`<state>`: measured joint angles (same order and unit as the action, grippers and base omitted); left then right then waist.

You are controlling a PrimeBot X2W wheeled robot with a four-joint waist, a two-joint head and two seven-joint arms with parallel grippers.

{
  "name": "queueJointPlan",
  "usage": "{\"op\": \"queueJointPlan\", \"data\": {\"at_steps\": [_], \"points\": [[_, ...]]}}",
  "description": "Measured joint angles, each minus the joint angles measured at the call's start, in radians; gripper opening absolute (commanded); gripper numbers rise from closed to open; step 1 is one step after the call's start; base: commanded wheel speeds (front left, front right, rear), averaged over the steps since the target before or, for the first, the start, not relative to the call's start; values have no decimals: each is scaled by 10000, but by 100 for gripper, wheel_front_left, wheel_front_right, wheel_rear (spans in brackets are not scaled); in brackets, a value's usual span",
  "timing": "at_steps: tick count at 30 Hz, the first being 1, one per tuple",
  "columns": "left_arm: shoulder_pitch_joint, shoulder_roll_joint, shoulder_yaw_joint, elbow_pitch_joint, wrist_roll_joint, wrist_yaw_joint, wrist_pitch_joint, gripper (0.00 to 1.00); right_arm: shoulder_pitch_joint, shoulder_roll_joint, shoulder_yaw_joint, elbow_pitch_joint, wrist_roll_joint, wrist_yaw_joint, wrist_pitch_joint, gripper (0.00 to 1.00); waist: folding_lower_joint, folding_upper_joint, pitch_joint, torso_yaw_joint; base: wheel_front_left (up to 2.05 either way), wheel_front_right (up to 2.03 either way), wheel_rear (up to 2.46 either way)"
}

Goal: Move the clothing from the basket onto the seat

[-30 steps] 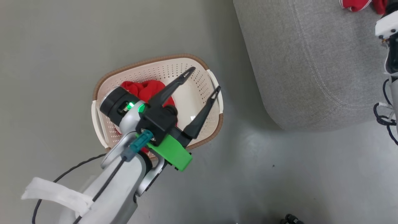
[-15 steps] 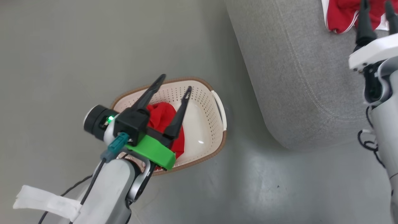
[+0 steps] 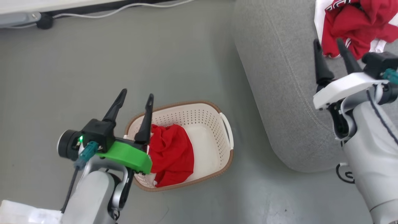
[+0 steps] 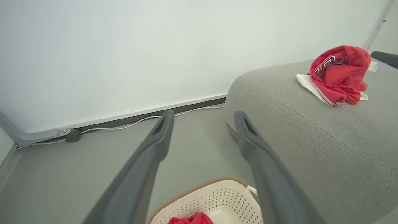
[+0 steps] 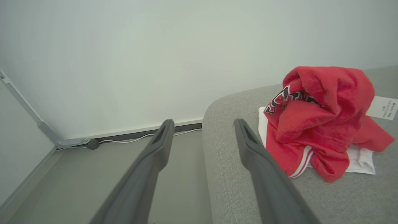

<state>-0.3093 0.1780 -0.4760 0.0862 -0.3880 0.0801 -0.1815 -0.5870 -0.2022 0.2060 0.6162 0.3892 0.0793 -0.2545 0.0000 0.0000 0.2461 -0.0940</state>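
Jaws spread, left jaws by basket [image 3: 199, 115] rim

The clothing [image 3: 172, 154] is lying in the basket [image 3: 192, 116], left of the seat [image 3: 279, 93]; the left gripper [image 3: 137, 92] is hovering alongside, spread.

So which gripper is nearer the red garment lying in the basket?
Left. The left gripper, open, is at the basket's left end, beside the red garment. The right gripper, open, is over the seat, next to another red jersey there.
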Motion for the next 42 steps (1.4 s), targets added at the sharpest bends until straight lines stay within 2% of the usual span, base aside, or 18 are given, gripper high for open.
{"op": "queueJointPlan", "data": {"at_steps": [16, 27, 42], "points": [[1346, 73, 970, 470, -403, 259, -171, 100, 1780, 525, 533, -1315, -487, -33, 0, 100, 0, 0, -1244, 345, 0, 0, 0], [2151, 71, 1283, 483, -405, 272, -174, 100, 2975, 681, 849, -1969, -742, -230, 0, 100, 0, 0, -1900, 576, 0, 0, 0], [2751, 42, 1841, 355, -403, 362, -174, 100, 3885, 685, 913, -2855, -811, -648, 94, 100, 0, 0, -2083, 697, 0, 0, 0]]}}
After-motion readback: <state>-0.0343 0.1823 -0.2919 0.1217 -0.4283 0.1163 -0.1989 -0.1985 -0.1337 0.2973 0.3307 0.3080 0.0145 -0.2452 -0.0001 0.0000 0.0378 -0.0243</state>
